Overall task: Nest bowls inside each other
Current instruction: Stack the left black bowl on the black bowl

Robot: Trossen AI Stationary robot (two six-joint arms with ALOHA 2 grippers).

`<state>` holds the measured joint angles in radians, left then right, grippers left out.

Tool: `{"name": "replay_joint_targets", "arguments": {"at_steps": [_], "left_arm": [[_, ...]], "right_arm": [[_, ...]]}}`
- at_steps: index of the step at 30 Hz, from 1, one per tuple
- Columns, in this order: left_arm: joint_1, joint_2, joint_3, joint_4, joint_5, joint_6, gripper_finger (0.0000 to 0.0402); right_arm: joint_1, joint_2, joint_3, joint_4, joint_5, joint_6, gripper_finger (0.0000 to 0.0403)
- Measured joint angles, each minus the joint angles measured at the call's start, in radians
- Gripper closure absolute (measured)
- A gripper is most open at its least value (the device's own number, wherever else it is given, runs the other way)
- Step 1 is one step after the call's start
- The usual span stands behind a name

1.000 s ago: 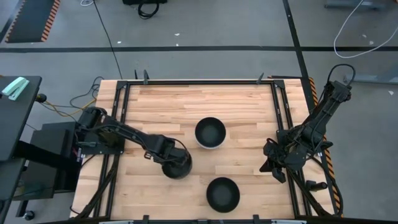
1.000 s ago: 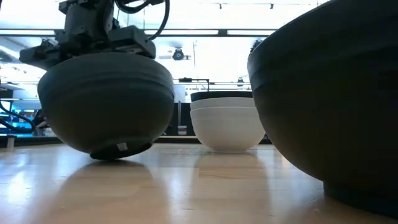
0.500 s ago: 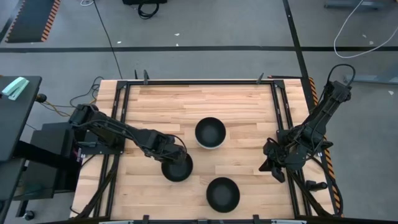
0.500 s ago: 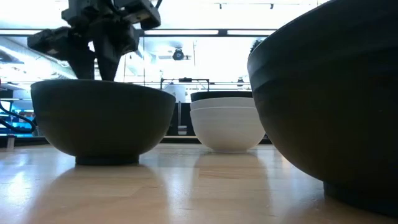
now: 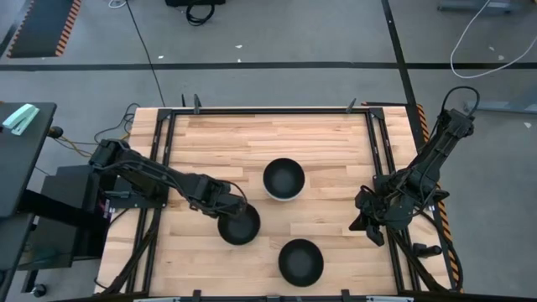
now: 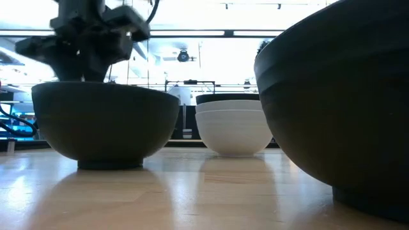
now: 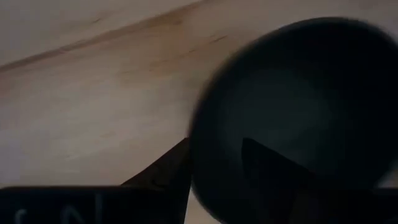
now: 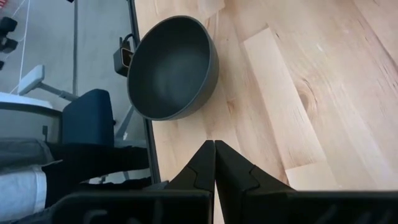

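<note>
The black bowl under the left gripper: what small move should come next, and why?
Probably close the left gripper on the rim of the black bowl and lift. The bowl sits flat on the table, and in the left wrist view the fingers straddle its rim without pinching it. The stack it should nest into stands apart.

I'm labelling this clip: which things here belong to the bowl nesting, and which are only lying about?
Part of the job:
- black bowl at the left pincer
- black bowl near the front edge
- stack of bowls, black in white

Lying about:
- cable on the floor
- right pincer, parked, shut
</note>
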<state>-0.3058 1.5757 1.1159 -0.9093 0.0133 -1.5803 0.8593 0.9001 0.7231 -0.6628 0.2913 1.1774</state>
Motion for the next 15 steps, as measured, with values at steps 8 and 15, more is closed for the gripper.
{"name": "replay_joint_targets", "arguments": {"at_steps": [8,15], "left_arm": [[-0.007,0.001,-0.122,0.074,0.043,-0.063,0.0264],[0.005,0.001,-0.119,0.154,0.036,-0.043,0.0258]], "right_arm": [[0.000,0.000,0.000,0.000,0.000,0.005,0.0390],[0.000,0.000,0.000,0.000,0.000,0.005,0.0390]]}}
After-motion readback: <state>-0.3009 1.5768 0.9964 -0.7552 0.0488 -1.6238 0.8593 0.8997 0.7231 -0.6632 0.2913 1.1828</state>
